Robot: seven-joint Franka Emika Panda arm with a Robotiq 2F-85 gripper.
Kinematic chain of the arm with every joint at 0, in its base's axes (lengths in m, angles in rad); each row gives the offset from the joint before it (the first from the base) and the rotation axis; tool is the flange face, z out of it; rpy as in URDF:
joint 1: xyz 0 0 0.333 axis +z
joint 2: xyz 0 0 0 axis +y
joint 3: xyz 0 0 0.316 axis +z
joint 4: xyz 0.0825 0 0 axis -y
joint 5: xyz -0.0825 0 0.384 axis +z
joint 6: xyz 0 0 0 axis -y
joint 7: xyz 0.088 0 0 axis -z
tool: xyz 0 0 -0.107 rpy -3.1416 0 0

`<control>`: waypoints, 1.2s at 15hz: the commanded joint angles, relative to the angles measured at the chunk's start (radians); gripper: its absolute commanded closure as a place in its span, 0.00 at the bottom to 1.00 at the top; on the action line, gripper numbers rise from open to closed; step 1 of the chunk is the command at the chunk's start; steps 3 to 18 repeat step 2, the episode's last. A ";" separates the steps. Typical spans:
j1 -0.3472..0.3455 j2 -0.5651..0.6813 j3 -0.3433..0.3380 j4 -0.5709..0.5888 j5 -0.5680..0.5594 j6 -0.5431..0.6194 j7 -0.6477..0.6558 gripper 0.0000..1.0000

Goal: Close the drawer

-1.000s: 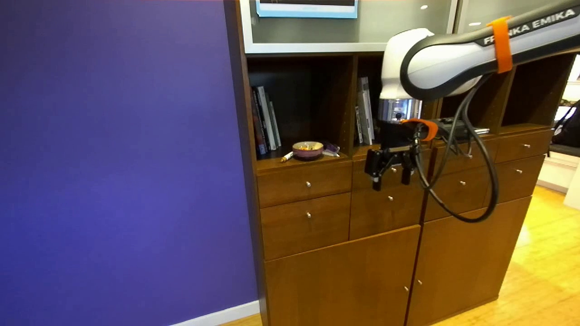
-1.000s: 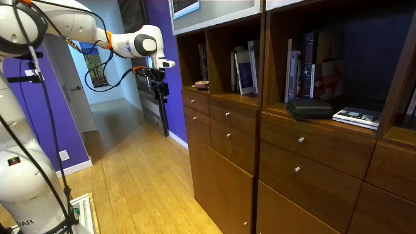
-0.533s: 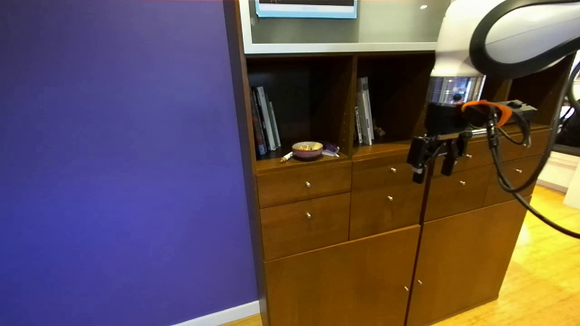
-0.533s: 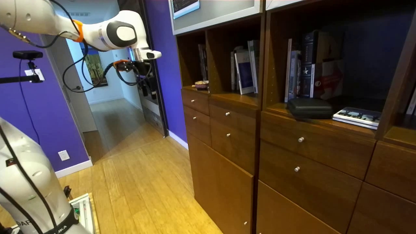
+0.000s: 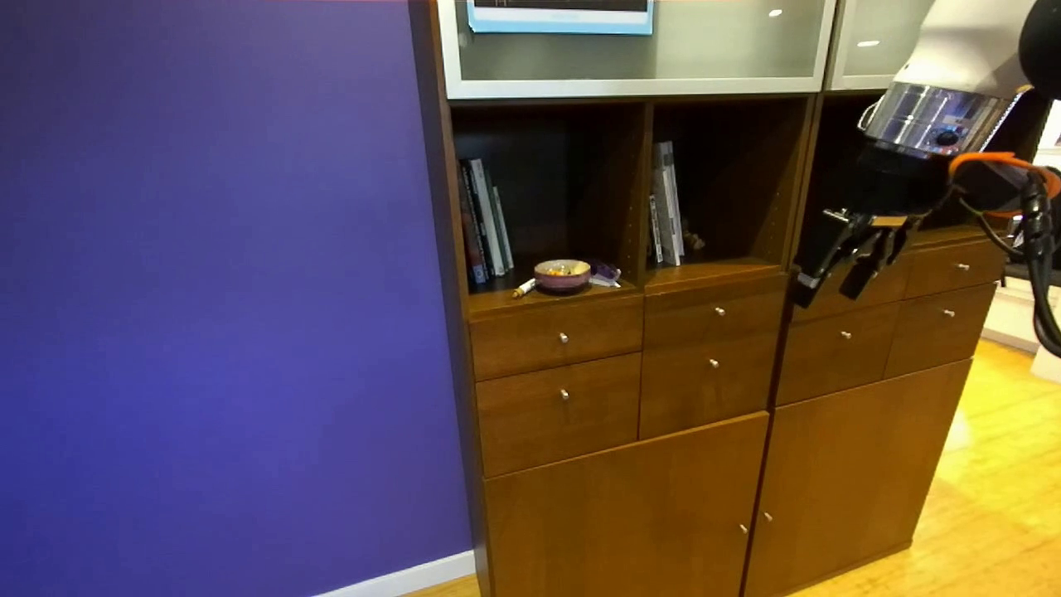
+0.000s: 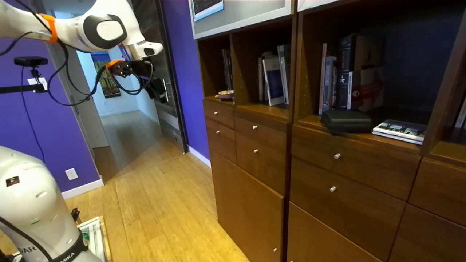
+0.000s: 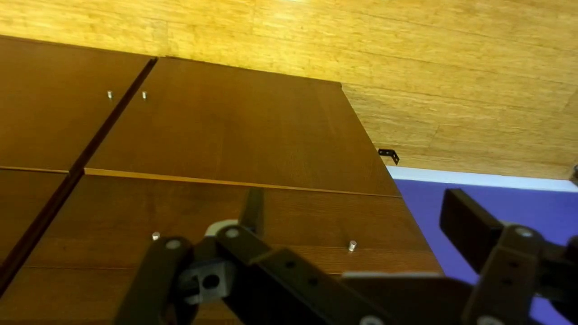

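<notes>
In an exterior view, I am hanging my jaws, tilted, before the right-hand part of a brown cabinet (image 5: 626, 514), my white arm (image 5: 966, 50) showing above them. The jaws are standing wide, their two sides apart. The shallow drawer (image 5: 518, 342) beneath the purplish bowl (image 5: 562, 280) is sitting closed and flush, its small silvery knob (image 5: 564, 337) facing out; matching fronts (image 5: 530, 427) around it are sitting closed, and I cannot tell which one is meant. Books (image 5: 487, 220) are leaning near the bowl.

In an exterior view, I am holding the jaws clear of the cabinet; from this angle I cannot tell their width. The drawer is showing at the cabinet's far end, and a black case (image 6: 347, 121) is resting near a flat pale stack (image 6: 399, 131).

The wrist view is standing upside down, with the floor (image 7: 271, 31) filling the top. I am holding the jaws wide: one is showing before the matching fronts, the other before the purple wall (image 7: 537, 205).
</notes>
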 commanded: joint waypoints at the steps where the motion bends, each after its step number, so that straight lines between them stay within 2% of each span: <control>1: -0.024 -0.007 0.018 -0.003 0.015 -0.001 -0.012 0.00; 18: -0.024 -0.008 0.018 -0.006 0.016 0.001 -0.012 0.00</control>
